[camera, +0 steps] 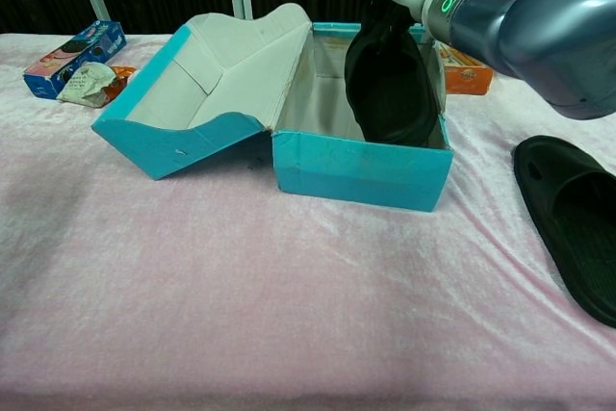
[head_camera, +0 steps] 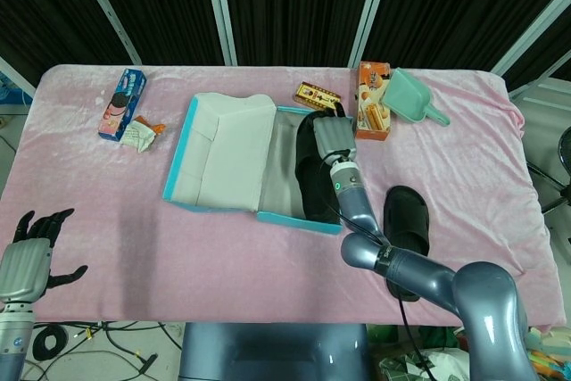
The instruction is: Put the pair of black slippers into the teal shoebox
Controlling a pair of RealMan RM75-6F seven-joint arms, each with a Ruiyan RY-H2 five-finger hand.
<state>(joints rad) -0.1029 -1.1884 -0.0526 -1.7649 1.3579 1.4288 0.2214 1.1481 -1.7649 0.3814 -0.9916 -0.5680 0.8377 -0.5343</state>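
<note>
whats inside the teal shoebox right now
One black slipper stands tilted in the right end of the teal shoebox, with the right hand on it. The pale floor beside it looks bare; beneath the slipper is hidden.

This looks like a robot test room, not a home. The tabletop (head_camera: 107, 211) is covered with a soft pink cloth. Behind it, at 12 o'clock, hang black curtains (head_camera: 294, 6) with pale metal poles (head_camera: 219, 6) in between, like a booth set up for filming. Loose cables (head_camera: 116, 338) lie on the floor at 7 o'clock. Small things are spread out like test props: a blue cookie box (head_camera: 122, 104) at 10 o'clock, an orange snack box (head_camera: 373, 100) and a green scoop (head_camera: 412, 98) at 1 o'clock. A grey robot arm (head_camera: 446, 283) reaches in from 5 o'clock.
</note>
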